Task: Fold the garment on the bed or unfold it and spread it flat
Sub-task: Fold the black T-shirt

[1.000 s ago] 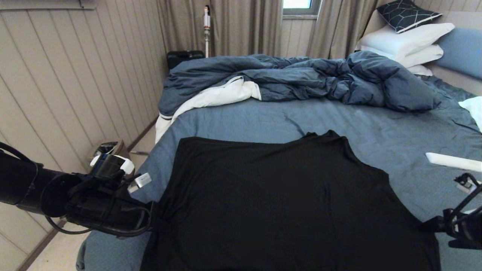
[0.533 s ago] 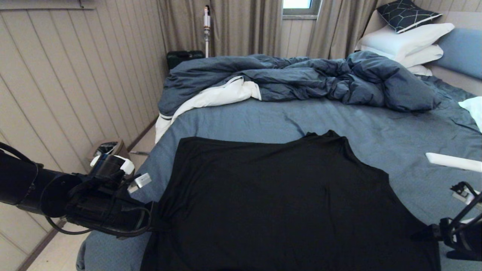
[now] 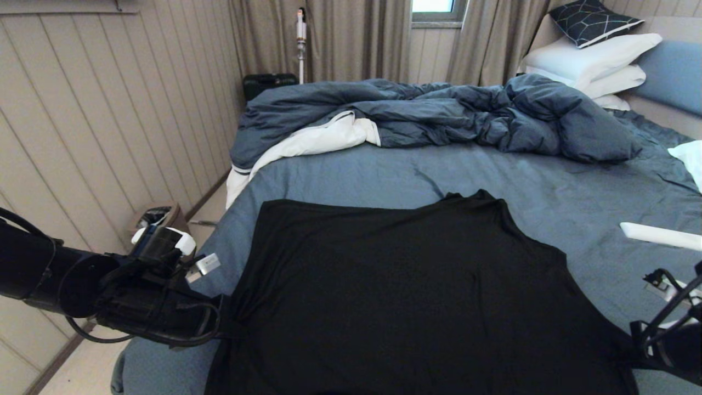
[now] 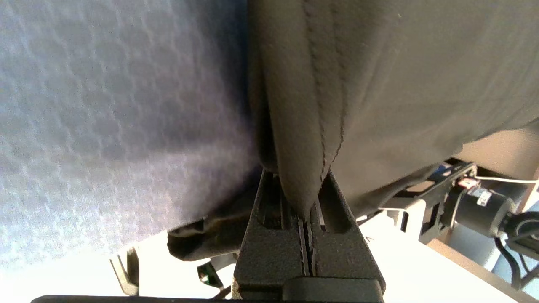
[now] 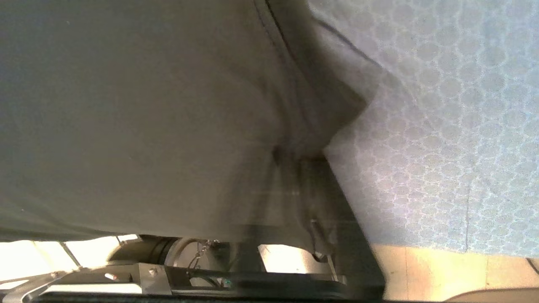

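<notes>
Both grippers pinch the black T-shirt (image 3: pixel 417 296): left gripper (image 3: pixel 222 329) and right gripper (image 3: pixel 630 351) clamp opposite side hems; they should lift evenly, keeping the fabric taut.

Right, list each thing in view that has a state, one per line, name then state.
T-shirt: spread flat on the sheet, plain black side up, both near side edges gripped.
Left hand: shut on the T-shirt's hem at the left edge.
Right hand: shut on the T-shirt's right edge.
Duvet: rumpled, white lining showing.
Pillows: stacked, patterned cushion on top.
Curtains: parted at the window.
</notes>
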### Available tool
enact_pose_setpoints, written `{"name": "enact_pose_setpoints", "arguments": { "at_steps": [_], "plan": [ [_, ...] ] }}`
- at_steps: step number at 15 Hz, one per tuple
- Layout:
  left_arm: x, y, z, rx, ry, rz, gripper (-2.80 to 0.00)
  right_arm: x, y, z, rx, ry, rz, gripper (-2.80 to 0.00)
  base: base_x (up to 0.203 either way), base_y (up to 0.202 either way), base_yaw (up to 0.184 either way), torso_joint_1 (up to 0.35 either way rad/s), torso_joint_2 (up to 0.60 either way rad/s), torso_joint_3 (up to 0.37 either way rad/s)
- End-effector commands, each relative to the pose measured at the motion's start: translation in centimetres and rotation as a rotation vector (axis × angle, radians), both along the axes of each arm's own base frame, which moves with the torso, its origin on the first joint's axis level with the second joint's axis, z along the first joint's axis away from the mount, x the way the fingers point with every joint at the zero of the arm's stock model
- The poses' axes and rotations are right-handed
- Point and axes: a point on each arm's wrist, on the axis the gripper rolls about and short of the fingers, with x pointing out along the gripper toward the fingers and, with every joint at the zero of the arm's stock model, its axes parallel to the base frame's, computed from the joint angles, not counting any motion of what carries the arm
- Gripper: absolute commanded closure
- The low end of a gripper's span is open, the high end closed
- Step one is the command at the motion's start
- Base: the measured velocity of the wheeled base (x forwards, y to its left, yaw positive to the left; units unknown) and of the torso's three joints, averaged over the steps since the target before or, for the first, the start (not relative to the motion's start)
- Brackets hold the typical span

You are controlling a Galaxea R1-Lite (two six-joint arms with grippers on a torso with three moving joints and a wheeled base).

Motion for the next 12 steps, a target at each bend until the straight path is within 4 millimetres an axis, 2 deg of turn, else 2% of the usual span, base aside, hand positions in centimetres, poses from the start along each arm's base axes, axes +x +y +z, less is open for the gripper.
{"name": "enact_pose_setpoints", "arguments": {
  "at_steps": [1, 5, 7, 9, 12],
  "plan": [
    [-0.4, 0.1, 0.4, -0.005, -0.008, 0.001, 0.00, -0.4, 0.2, 0.4, -0.004, -0.014, -0.005, 0.00, 0.000, 0.000, 0.000, 0.000, 0.00, 0.000],
    [-1.9, 0.5, 2.2, -0.018, -0.067, 0.000, 0.00, -2.9, 1.6, 4.2, -0.095, -0.181, 0.000, 0.00, 0.000, 0.000, 0.000, 0.000, 0.00, 0.000],
    [-2.0, 0.5, 2.7, -0.019, -0.072, 0.000, 0.00, -3.5, 2.0, 5.2, -0.110, -0.227, 0.007, 0.00, 0.000, 0.000, 0.000, 0.000, 0.00, 0.000],
    [-1.6, 0.4, 3.5, -0.023, -0.093, 0.001, 0.00, -3.3, 2.0, 6.0, -0.082, -0.274, 0.027, 0.00, 0.000, 0.000, 0.000, 0.000, 0.00, 0.000],
    [-0.6, 0.1, 5.1, -0.029, -0.121, 0.002, 0.00, -1.6, 1.3, 6.7, -0.068, -0.294, 0.033, 0.00, 0.000, 0.000, 0.000, 0.000, 0.00, 0.000]
  ]
}}
